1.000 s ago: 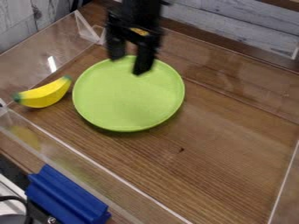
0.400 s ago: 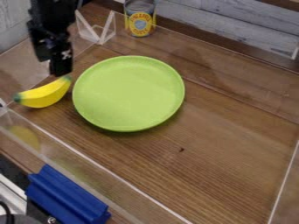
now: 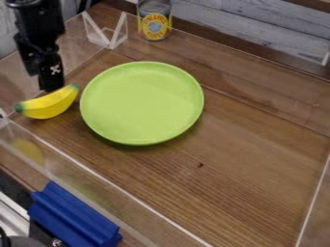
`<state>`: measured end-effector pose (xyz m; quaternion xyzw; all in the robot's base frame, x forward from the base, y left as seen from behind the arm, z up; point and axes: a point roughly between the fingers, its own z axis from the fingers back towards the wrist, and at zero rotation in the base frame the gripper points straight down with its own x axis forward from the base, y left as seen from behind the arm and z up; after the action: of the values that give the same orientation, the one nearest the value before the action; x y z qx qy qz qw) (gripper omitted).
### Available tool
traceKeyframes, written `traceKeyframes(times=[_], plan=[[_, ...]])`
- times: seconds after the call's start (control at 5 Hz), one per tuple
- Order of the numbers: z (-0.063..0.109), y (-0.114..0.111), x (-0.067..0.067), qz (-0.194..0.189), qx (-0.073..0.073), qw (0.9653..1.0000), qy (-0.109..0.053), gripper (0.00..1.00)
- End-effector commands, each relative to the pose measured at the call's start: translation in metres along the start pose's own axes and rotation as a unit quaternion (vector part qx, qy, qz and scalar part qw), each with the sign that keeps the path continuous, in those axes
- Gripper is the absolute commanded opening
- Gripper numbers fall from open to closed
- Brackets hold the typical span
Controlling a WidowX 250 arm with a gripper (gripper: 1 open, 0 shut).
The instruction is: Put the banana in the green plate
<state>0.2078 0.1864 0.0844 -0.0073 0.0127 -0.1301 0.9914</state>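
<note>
The banana (image 3: 46, 102), short, curved and yellow with a dark green tip, lies on the wooden table at the left, just off the rim of the green plate (image 3: 142, 101). The plate is round, lime-green and holds nothing. My black gripper (image 3: 41, 70) hangs pointing down above and slightly behind the banana, its fingers open with nothing between them. A small gap still shows between its fingertips and the banana.
A small can (image 3: 154, 22) with a yellow label stands at the back, next to a clear plastic stand (image 3: 106, 32). Clear acrylic walls (image 3: 77, 174) fence the table. A blue block (image 3: 71, 224) sits outside the front wall.
The gripper has swung from above the plate's far rim to the left and lower, ending over the banana. It stayed open. Banana and plate have not moved.
</note>
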Motion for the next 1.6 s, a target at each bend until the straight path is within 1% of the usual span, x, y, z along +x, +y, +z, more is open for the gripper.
traceKeyframes(times=[0.0, 0.6, 1.0, 1.4], plan=[[-0.001, 0.012, -0.002, 0.001, 0.011, 0.9999, -0.01, 1.0], [-0.019, 0.032, -0.001, 0.011, -0.001, 0.9999, -0.006, 1.0], [-0.029, 0.034, 0.0, 0.018, -0.011, 0.9998, -0.005, 1.0], [-0.034, 0.034, 0.002, 0.027, -0.019, 0.9995, -0.003, 1.0]])
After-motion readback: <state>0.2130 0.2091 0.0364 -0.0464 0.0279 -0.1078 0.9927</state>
